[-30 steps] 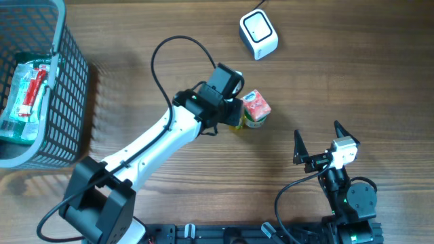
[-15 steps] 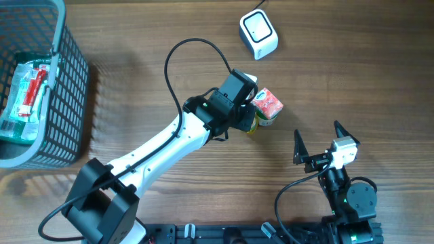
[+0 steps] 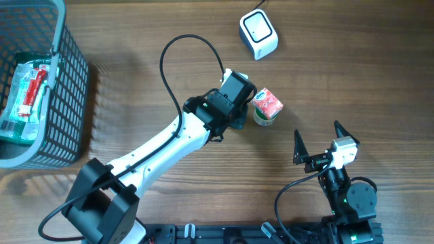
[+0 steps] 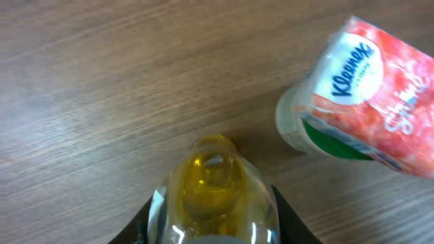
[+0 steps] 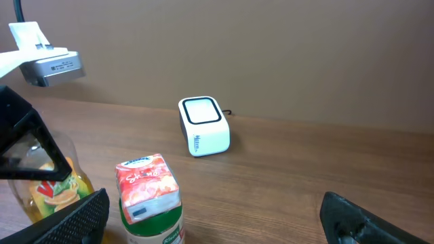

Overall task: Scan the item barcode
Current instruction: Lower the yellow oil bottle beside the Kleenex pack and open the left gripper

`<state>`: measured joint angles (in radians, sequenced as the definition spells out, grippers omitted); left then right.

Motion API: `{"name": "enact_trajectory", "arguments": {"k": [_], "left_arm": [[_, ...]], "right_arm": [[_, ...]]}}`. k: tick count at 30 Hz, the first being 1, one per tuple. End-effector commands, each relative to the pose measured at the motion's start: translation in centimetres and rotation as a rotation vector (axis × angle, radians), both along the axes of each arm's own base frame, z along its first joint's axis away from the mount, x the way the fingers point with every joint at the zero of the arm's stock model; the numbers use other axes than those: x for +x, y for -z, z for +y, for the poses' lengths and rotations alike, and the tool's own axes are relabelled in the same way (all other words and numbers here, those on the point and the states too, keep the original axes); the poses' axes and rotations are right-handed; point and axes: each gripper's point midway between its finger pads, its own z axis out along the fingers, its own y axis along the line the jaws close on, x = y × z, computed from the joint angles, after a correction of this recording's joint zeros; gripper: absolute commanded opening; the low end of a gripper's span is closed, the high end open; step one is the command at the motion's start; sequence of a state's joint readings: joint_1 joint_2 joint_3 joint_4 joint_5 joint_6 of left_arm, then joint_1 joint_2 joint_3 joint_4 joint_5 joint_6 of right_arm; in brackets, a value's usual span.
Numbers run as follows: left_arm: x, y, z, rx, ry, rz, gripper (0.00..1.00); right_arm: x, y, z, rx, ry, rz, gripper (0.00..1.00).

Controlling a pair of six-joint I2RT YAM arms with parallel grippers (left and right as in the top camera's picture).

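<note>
Left fingers (image 4: 290, 229) pinch a yellow bottle (image 4: 215, 183) just beside a tissue pack (image 4: 369, 95) lying on a cup (image 4: 293, 123); right fingers (image 5: 73, 215) stand spread wide, facing the scanner (image 5: 203, 126)

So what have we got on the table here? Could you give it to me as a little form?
left gripper: shut on bottle of yellow liquid
right gripper: open, empty, apart from the items
tissue pack: pink, sitting on a green-banded container, beside the bottle
scanner: white, at the far side, nothing held up to it yet
basket: grey, at the left edge, packets inside
</note>
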<state>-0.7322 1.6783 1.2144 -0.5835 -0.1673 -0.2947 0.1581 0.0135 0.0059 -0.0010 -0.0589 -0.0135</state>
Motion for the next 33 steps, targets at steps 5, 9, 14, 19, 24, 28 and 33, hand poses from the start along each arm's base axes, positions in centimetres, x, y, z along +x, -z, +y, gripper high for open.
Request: {"name": "enact_trajectory", "arguments": {"k": [5, 9, 14, 19, 24, 28, 33], "left_arm": [[0.6, 1.5, 0.7, 0.049, -0.054, -0.006, 0.26], [0.8, 2.3, 0.7, 0.063, -0.059, 0.001, 0.3], [0.8, 2.3, 0.7, 0.061, -0.058, 0.0, 0.74], [0.8, 2.1, 0.5, 0.053, -0.055, -0.001, 1.0], [1.3, 0.1, 0.4, 0.034, -0.055, -0.018, 1.0], [2.4, -4.5, 0.7, -0.019, -0.077, -0.079, 1.0], [3.7, -11.1, 1.7, -0.1, -0.114, -0.173, 1.0]], "right_arm": [[0.0, -0.2, -0.3, -0.009, 0.014, -0.012, 1.0], [0.0, -0.2, -0.3, -0.008, 0.014, -0.013, 1.0], [0.0, -0.2, -0.3, -0.008, 0.014, -0.012, 1.0], [0.0, -0.2, -0.3, -0.009, 0.014, -0.012, 1.0], [0.0, -0.2, -0.3, -0.008, 0.014, -0.012, 1.0], [0.0, -0.2, -0.3, -0.008, 0.014, -0.012, 1.0], [0.0, -0.2, -0.3, -0.008, 0.014, -0.012, 1.0]]}}
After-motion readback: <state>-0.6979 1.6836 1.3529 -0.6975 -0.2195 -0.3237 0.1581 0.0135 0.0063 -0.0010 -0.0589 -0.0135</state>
